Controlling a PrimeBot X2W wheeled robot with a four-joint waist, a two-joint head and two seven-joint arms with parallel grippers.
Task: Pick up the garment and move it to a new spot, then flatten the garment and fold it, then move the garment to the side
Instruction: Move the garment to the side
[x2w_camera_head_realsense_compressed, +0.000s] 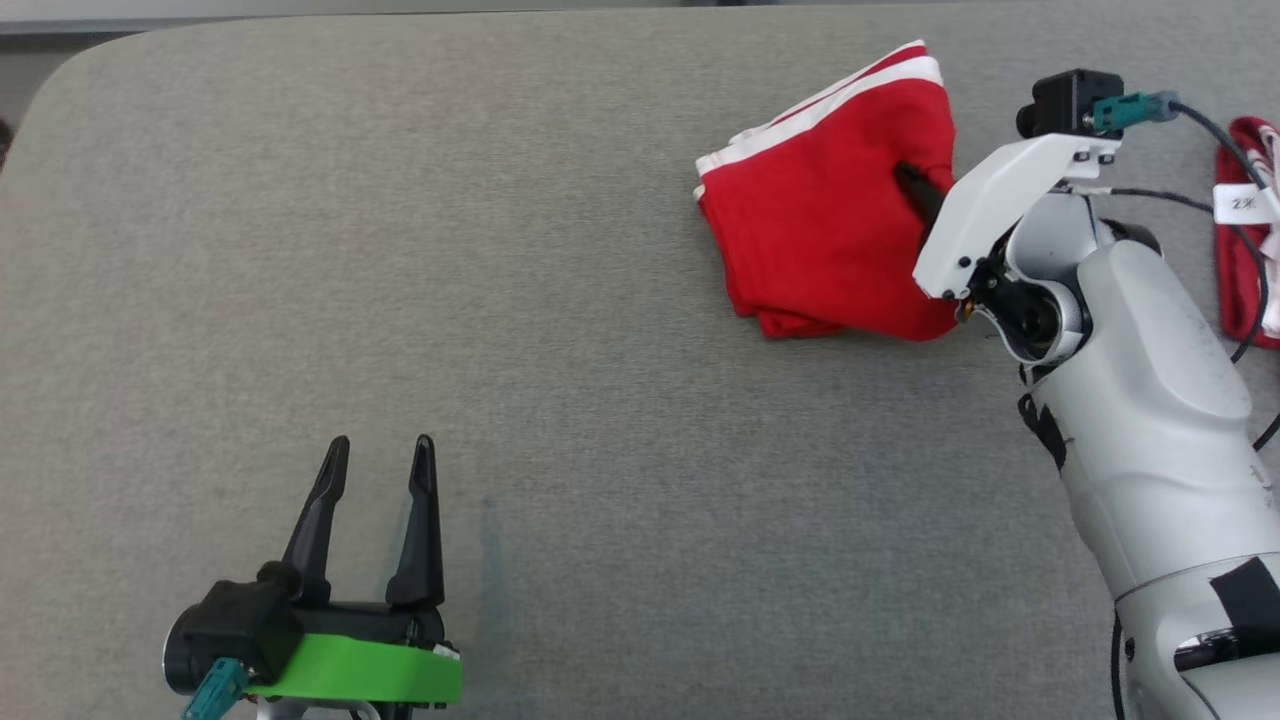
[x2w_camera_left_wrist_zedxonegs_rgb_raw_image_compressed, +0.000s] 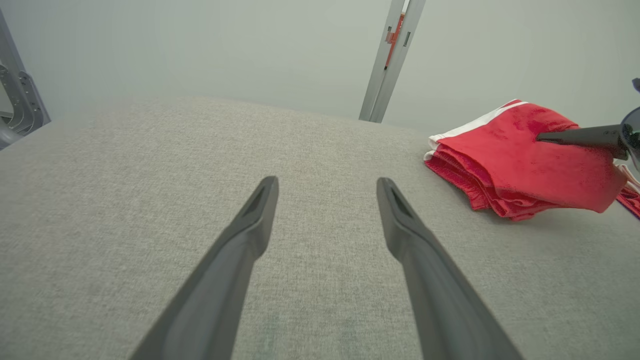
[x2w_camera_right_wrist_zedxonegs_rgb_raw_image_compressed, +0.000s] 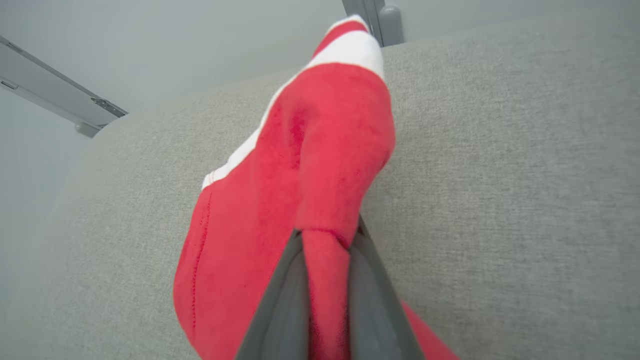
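Observation:
The garment (x2w_camera_head_realsense_compressed: 820, 220) is a red cloth with white stripes, bunched in folds at the far right of the grey table (x2w_camera_head_realsense_compressed: 500, 300). My right gripper (x2w_camera_head_realsense_compressed: 912, 180) reaches over its right side and is shut on a ridge of the red fabric; the right wrist view shows the garment (x2w_camera_right_wrist_zedxonegs_rgb_raw_image_compressed: 310, 165) pinched between the two dark fingers (x2w_camera_right_wrist_zedxonegs_rgb_raw_image_compressed: 285, 295). In the left wrist view the garment (x2w_camera_left_wrist_zedxonegs_rgb_raw_image_compressed: 520, 160) lies at the right with one right finger across it. My left gripper (x2w_camera_head_realsense_compressed: 380, 455) stands open near the front left, far from the cloth, nothing between its fingers (x2w_camera_left_wrist_zedxonegs_rgb_raw_image_compressed: 240, 240).
A second red and white cloth with a white tag (x2w_camera_head_realsense_compressed: 1250, 230) lies at the table's right edge behind my right arm (x2w_camera_head_realsense_compressed: 1150, 400). A grey metal post (x2w_camera_left_wrist_zedxonegs_rgb_raw_image_compressed: 390, 55) stands beyond the table's far edge. Bare grey table spreads across the left and middle.

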